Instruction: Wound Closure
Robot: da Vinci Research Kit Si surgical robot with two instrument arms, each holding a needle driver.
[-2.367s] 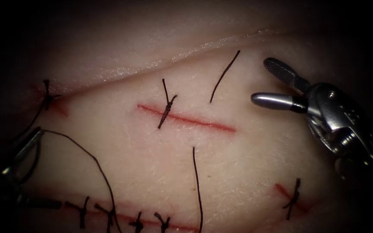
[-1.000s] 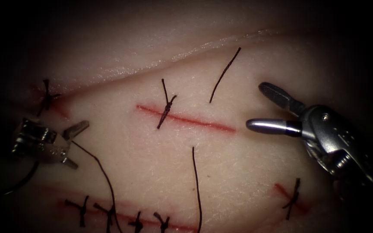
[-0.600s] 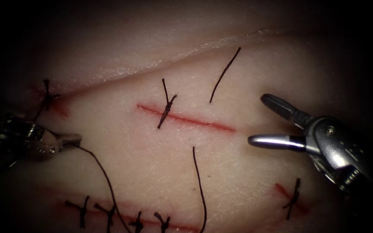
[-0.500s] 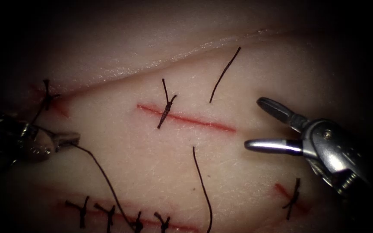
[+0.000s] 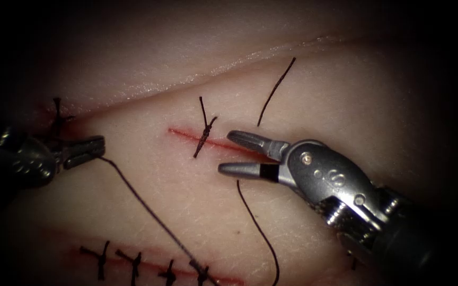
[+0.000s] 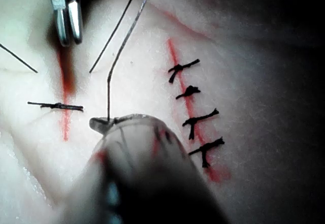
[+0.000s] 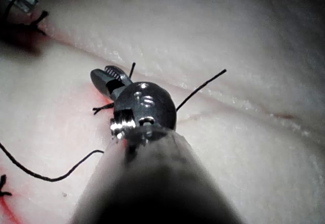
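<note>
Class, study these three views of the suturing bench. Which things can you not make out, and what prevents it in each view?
- Needle: its place cannot be told; the thread held in the shut left tool runs off the endoscope view's bottom edge.
- Cut: its right part is hidden under the open right tool.
- Cut in the right wrist view: mostly covered by the right tool.

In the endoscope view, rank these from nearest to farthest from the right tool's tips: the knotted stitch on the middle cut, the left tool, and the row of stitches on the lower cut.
Measured from the right tool, whose jaws stand open over the middle cut:
1. Knotted stitch, just to its left on the cut.
2. Row of stitches, below and left.
3. Left tool, far left, shut on the thread.
</note>
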